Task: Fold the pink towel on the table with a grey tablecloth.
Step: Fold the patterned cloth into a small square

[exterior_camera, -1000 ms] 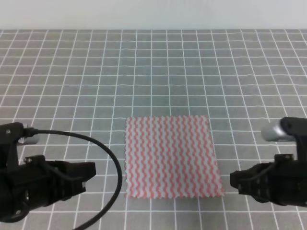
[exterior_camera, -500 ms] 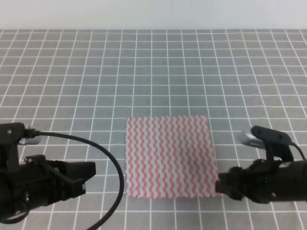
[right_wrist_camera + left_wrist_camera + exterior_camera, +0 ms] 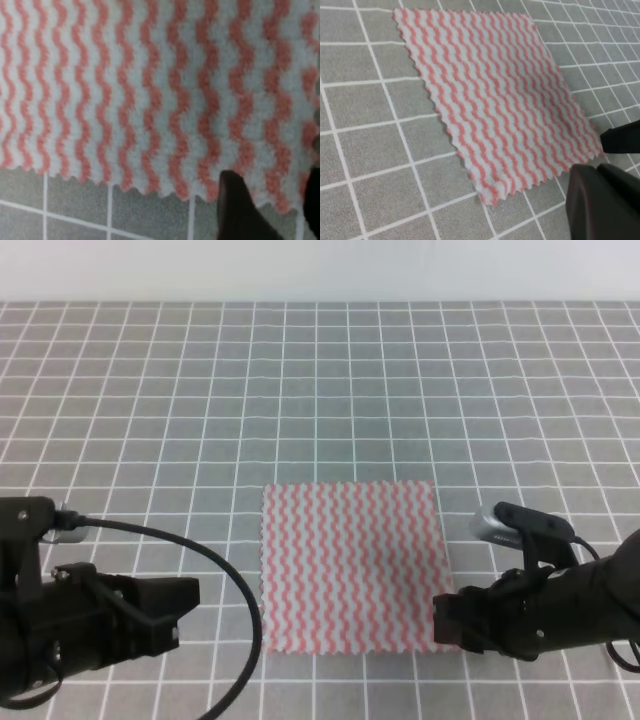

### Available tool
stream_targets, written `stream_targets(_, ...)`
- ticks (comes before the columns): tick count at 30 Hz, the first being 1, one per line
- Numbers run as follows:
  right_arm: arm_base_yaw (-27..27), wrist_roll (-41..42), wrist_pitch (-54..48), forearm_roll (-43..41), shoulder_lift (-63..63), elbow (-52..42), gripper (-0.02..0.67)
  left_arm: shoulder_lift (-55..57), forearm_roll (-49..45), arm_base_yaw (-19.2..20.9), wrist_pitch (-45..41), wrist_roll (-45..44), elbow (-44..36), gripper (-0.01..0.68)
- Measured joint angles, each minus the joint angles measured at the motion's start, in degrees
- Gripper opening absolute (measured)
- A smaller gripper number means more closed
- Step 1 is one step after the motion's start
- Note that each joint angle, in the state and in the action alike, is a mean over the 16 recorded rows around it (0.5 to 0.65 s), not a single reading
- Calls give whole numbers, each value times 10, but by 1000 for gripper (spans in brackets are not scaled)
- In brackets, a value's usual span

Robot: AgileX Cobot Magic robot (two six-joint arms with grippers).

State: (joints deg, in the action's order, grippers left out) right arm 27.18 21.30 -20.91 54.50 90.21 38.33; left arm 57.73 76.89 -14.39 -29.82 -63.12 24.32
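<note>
— While we looked down from the high camera, where did we find the thin square pink-and-white zigzag-striped towel (image 3: 352, 566)?

— It lay flat and unfolded on the grey cloth-covered table printed with a white grid (image 3: 320, 390), near the front edge and about midway between the two arms.

— And the black right gripper (image 3: 447, 621)?

— We saw its tip at the towel's near right corner, overlapping that corner, so the corner itself was hidden from above. The arm behind it ran off the right edge of the frame.

— Could we say whether its fingers were parted?

— From above, no; they merged into one dark mass. In the right wrist view we saw one dark finger (image 3: 240, 207) low over the serrated near edge and a second dark shape cut off at the right border, with striped cloth showing between them. So we judged them spread apart and holding nothing. Whether they touched the cloth, we could not tell.

— What of the black left gripper (image 3: 185, 605)?

— It sat well to the left of the towel, over bare grid, a black cable (image 3: 210, 570) looping past it. We could not make out whether its fingers were parted or closed: the high view showed only a dark block, and the left wrist view showed just a blurred black part at the lower right corner, cropped by the frame.

— Anything else from that wrist view?

— The towel's pinked edge was sharp there, and its near right corner met a small black tip at the frame's edge.
</note>
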Motion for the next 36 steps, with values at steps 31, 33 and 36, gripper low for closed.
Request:
stream_targets(31,0,13,3,9,26,1,265,1,2,0,13,-5,0,-3)
stream_targets(33,-1,15,4,10,26,0,256,1,3,0,14,-5,0,-3)
stream_targets(36,-1,15,6,9,26,0,234,1,4,0,14,-6,0,-3)
